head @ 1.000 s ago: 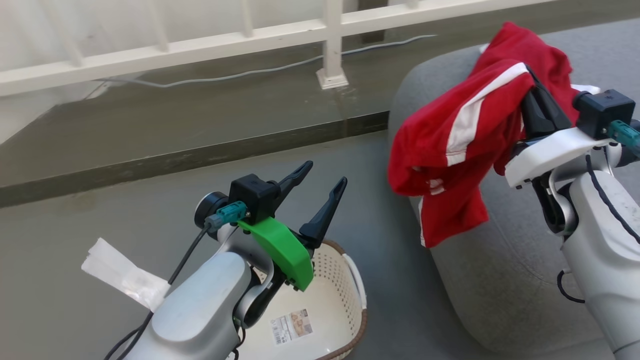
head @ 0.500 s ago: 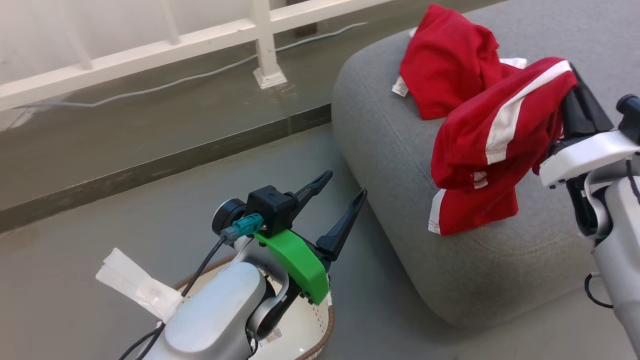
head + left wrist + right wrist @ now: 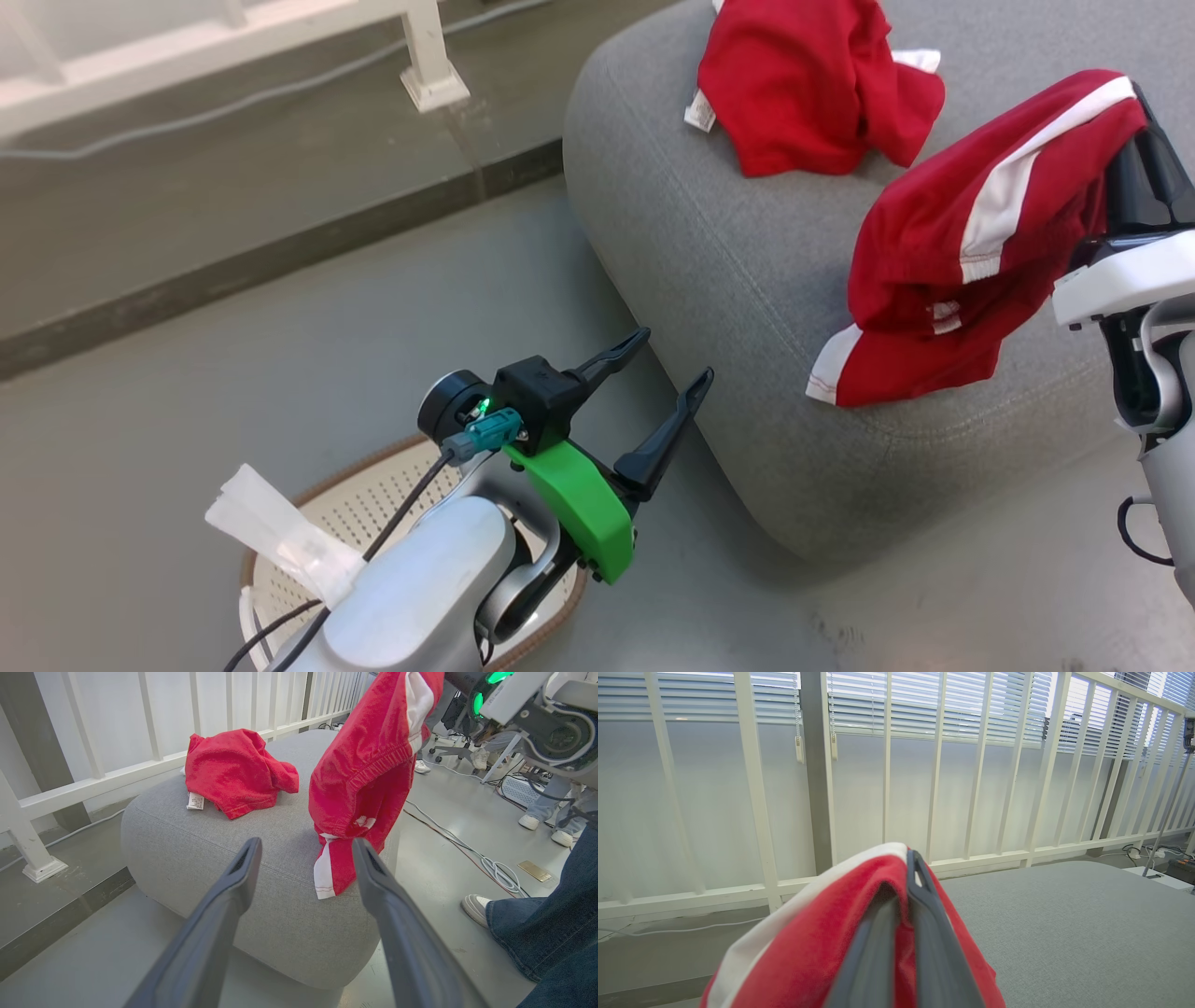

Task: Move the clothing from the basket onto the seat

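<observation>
The grey floor point(image 3: 280, 373) was spread beneath everything, and a white railing point(image 3: 140, 765) was seen behind the seat point(image 3: 728, 280), a broad grey cushion set on that floor. In the left wrist view, a person's leg in blue jeans point(image 3: 551, 933) was seen on the floor to the right of the seat. The basket point(image 3: 364, 504) was placed on the floor near the seat's front corner, its cream perforated wall and brown rim partly covered by the left arm. Of the clothing, one crumpled red garment point(image 3: 803, 93) was laid on top of the seat towards its far edge. The striped garment point(image 3: 962, 252) was held up over the seat's near side, and whether its lower hem touched the cushion could not be told. The right hand point(image 3: 911, 868) was clamped tight on the striped garment, red cloth bunched around both fingers. The left hand point(image 3: 677, 353) was held with its fingers spread wide and nothing between them, above the floor between basket and seat. A small white tag point(image 3: 195, 801) was seen at the crumpled garment's edge.
</observation>
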